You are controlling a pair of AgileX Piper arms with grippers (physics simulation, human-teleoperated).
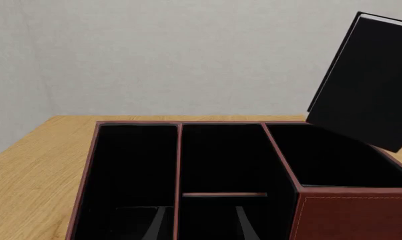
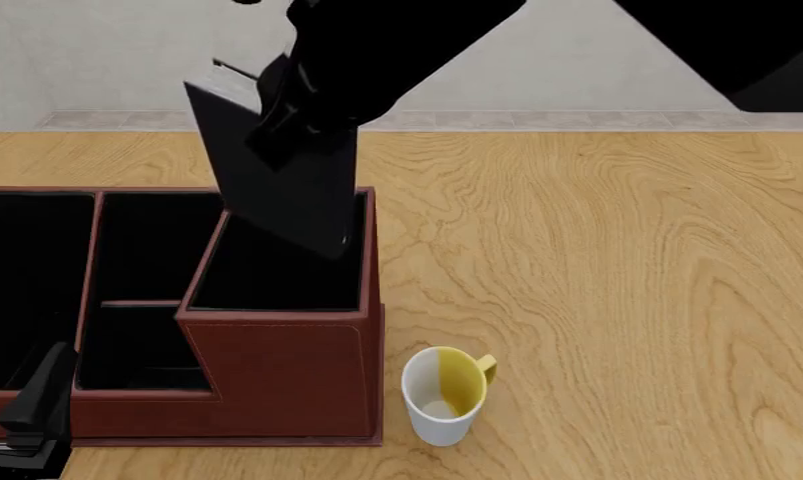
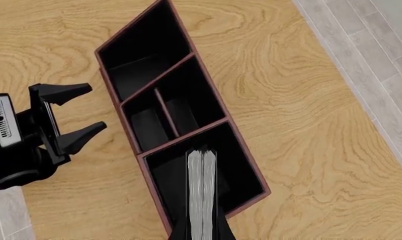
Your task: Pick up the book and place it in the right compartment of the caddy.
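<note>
Front view: we see the book (image 2: 278, 170) held tilted in the air, its lower corner dipping past the rim into the right compartment (image 2: 278, 275) of the caddy (image 2: 288, 375). It does not look seated; most of it stands above the walls.

Right wrist view: the speckled page edge runs straight out from the camera over that compartment's black floor, so the right gripper (image 2: 294, 110) is clamped on the book, though its fingers are mostly lost against the dark cover.

Left wrist view: the book hangs slanted over the compartment's far corner, clear of the divider as far as we can tell.

Left gripper (image 3: 77, 112) sits low beside the caddy's opposite end, fingers spread, holding nothing.

Mug (image 2: 444, 395) stands on the table (image 2: 615, 260) just beside the caddy's front corner, apart from the action.

Progress, as we judge it: pickup and carry are done, insertion is begun. Left to do: level the tilt, lower the book fully inside, let go, pull the arm clear.
</note>
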